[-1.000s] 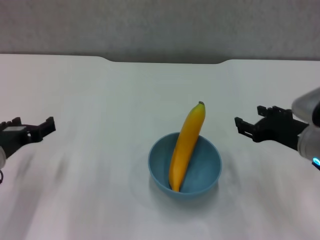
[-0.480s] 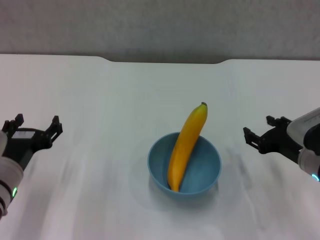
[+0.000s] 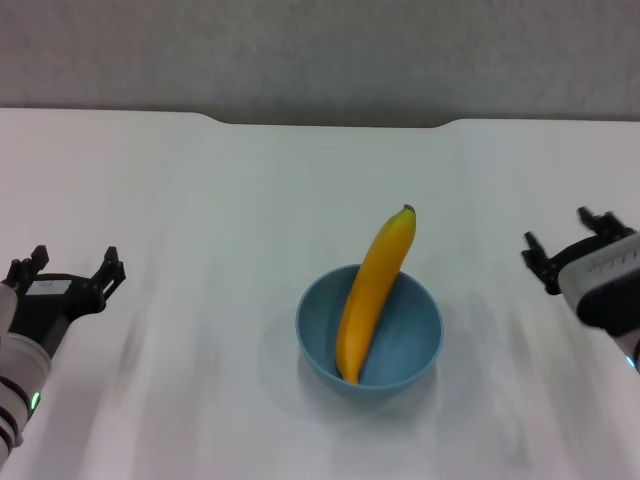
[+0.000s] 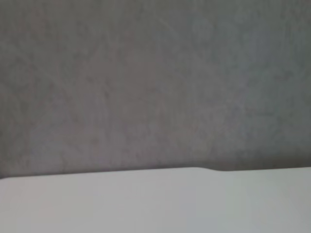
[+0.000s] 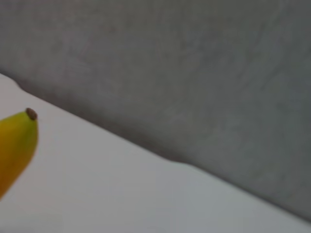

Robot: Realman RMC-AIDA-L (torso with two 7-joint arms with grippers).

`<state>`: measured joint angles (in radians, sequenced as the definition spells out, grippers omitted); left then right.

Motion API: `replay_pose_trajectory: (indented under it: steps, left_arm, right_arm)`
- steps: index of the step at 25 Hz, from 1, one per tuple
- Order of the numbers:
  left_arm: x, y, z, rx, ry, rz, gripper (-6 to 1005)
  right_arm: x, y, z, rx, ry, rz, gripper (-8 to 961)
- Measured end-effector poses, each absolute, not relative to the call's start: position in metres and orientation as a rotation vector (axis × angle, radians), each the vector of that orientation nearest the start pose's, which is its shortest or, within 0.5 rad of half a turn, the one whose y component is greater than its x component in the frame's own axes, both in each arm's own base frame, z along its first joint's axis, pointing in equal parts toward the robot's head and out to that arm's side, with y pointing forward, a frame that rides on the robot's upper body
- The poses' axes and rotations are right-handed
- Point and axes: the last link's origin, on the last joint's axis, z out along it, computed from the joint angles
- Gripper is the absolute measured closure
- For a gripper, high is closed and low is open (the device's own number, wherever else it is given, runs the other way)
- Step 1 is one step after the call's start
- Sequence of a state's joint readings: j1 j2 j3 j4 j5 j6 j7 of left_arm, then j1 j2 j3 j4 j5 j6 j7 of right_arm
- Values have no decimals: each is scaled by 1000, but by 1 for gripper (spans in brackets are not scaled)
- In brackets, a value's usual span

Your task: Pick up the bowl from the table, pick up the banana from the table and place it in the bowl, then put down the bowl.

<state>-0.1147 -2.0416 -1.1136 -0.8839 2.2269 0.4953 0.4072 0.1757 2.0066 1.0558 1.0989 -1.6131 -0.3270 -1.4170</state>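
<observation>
On the desk (image 3: 200, 200) sits the bowl (image 3: 410, 345), banana (image 3: 372, 290) leaning inside. Left gripper (image 3: 66, 270) and right gripper (image 3: 568, 240) flank it well apart, fingers spread wide. Only the right wrist view catches the banana's tip.

Surface: white table (image 3: 200, 200), notch in far edge.
On it: light-blue bowl (image 3: 410, 345), near the middle of the near part, resting upright.

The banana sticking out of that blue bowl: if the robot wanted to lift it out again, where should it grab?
Probably the upper half of the banana, which leans out past the bowl rim with free space on both sides. Coming from above, fingers across its narrow width, looks easiest; the lower end sits inside the bowl.
</observation>
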Motion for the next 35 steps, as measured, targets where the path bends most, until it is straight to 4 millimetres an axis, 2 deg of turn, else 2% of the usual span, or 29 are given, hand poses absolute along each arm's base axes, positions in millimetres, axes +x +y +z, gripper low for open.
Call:
replay_pose_trajectory:
  steps: [3, 7, 12, 18, 25, 30, 35]
  left_arm:
    - [-319, 318, -29, -1594, -752, -422, 105]
    - [-319, 315, -31, -1587, -739, -440, 105]
    - [-318, 310, -37, -1601, -669, -461, 105]
    - [-309, 301, -47, -1657, -503, -523, 105]
    - [-302, 299, -55, -1711, -446, -531, 105]
    - [-297, 301, -61, -1743, -457, -554, 105]
    - [-296, 304, -66, -1771, -499, -586, 105]
  right_arm:
    - [271, 335, -36, -1745, 313, 111, 255]
    - [278, 322, -38, -1722, 223, 293, 254]
    - [293, 310, -34, -1718, 224, 504, 254]
    - [303, 307, -33, -1755, 300, 641, 254]
    - [303, 305, -36, -1790, 330, 675, 253]
    - [300, 305, -40, -1812, 318, 685, 253]
    - [307, 301, -39, -1807, 336, 665, 253]
